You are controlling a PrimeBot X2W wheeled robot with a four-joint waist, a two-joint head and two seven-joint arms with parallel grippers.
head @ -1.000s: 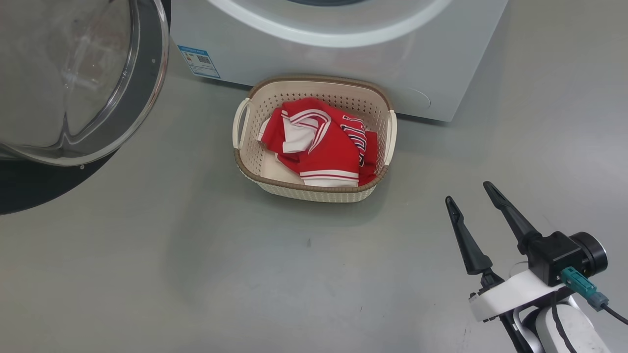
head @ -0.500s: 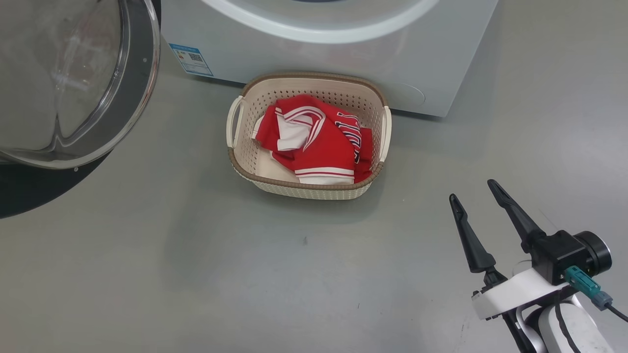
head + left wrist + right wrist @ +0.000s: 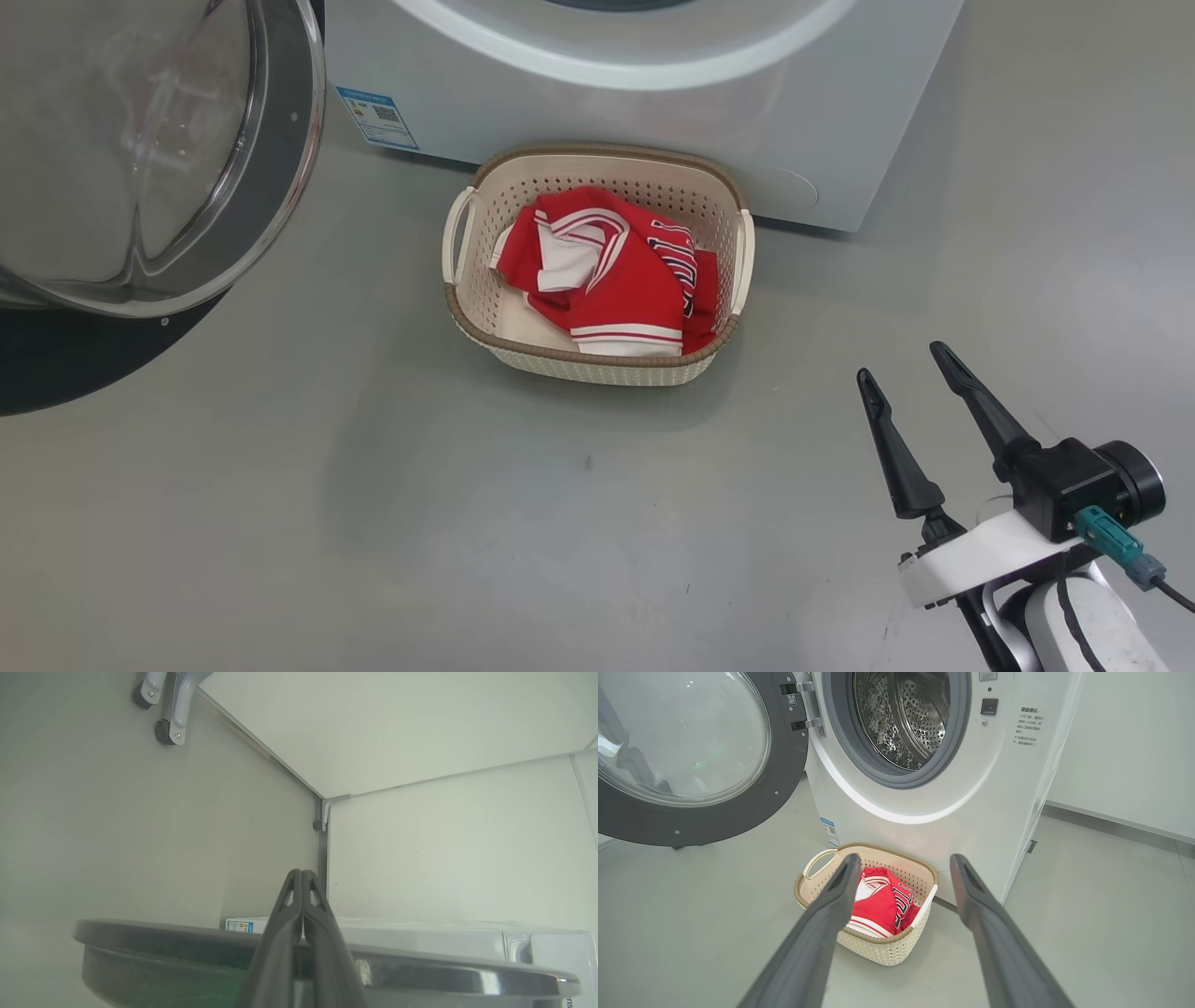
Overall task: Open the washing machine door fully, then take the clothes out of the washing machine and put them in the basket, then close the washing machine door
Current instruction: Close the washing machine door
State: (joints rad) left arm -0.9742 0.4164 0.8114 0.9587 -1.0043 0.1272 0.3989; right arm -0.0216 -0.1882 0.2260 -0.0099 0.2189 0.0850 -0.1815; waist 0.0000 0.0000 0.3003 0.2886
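Note:
The white washing machine [image 3: 653, 103] stands at the top of the head view, and its steel drum [image 3: 901, 714] shows no clothes in it. The washing machine door [image 3: 140, 168] hangs open to the left, its glass bowl facing me. The cream basket [image 3: 597, 359] sits on the floor against the washer's front, with the red-and-white clothes [image 3: 616, 280] lying in it. My right gripper [image 3: 900, 362] is open and empty over the floor, to the right of the basket and nearer me. My left gripper [image 3: 301, 873] is shut, its fingers lying across the door's dark rim [image 3: 444, 975].
A blue sticker [image 3: 378, 117] marks the washer's lower front. Bare grey floor [image 3: 373, 513] stretches in front of the basket. A white wall [image 3: 1134, 742] rises to the right of the washer. Wheeled legs [image 3: 163, 718] stand by the far wall in the left wrist view.
The head view swayed to one side and came back. Door, basket, clothes and right gripper stand as before.

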